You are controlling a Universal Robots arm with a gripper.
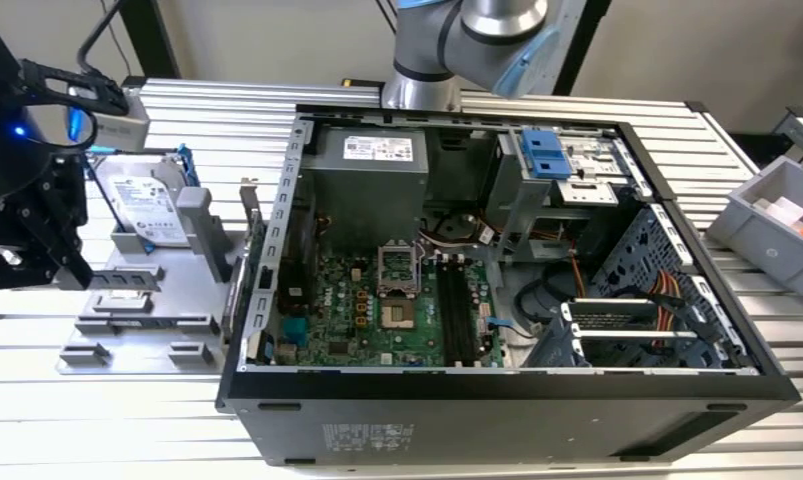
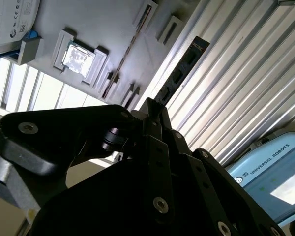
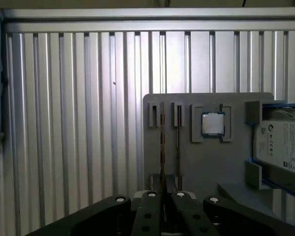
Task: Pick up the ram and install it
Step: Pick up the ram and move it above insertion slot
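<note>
Gripper [image 2: 152, 109], clamped on one end of the ram [image 2: 184, 64], risks the thin stick tilting and missing its motherboard slot [image 1: 452, 310].

The arm [image 1: 471, 35] shows its grey and blue joint at the far middle of the scene. The black gripper [image 2: 152, 107] hangs at the exterior view's left, its fingers [image 3: 152, 209] drawn close together and pinched on the ram [image 2: 187, 64], which juts out past their tips
</note>
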